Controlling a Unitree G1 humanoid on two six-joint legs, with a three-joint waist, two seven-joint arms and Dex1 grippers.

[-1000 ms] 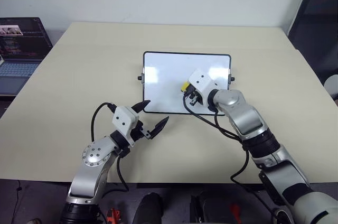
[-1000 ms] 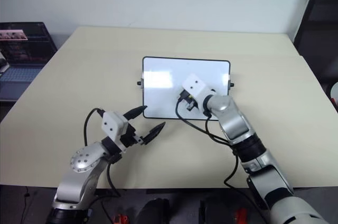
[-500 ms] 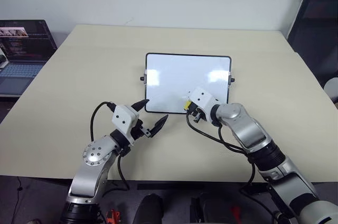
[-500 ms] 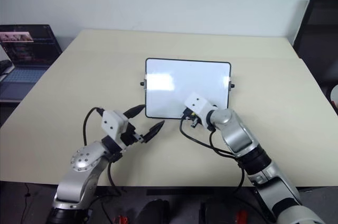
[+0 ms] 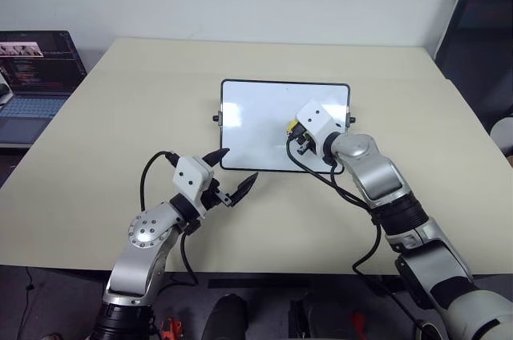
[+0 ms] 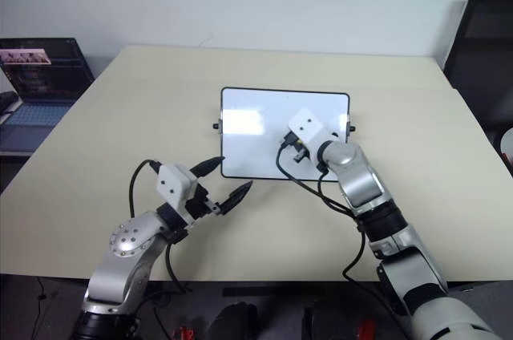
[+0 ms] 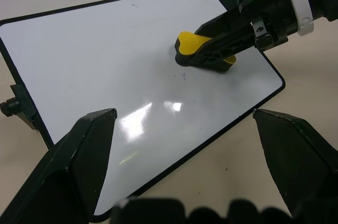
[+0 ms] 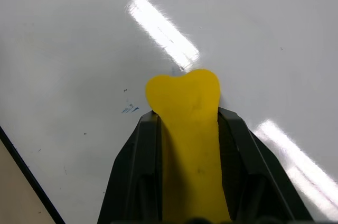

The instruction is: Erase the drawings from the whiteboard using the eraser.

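The small rectangular whiteboard [image 5: 264, 119], glossy white in a thin black frame with rounded corners and black knobs on its short sides, lies flat in the middle of the matte beige table [image 5: 120, 115]. Its surface looks almost clean: of the blue drawings [image 8: 129, 109] only a few faint specks and a short smear are left, close beside the eraser, and bright strips of ceiling light glare off the sheen.

The oblong eraser [image 7: 203, 52], smooth bright yellow on top with a black base, sits clamped between the right gripper [image 5: 298, 133]'s two black fingers [image 8: 134, 166], its base pressed flat to the board on the board's right half. The yellow tip sticking out past the fingers is notched like a heart.

Half a second ago the right gripper held the eraser down at the board's near edge; now it is up nearer the middle of the right half, back close to where it was a second ago. The head camera's framing has also shifted a little since then.

The left gripper [image 5: 238, 176] hovers over bare table just in front of the board's near left corner, its pointed black fingers spread wide with nothing between them, much as before.

An open laptop [image 5: 32, 71] with a lit screen stands off the table's far left side.
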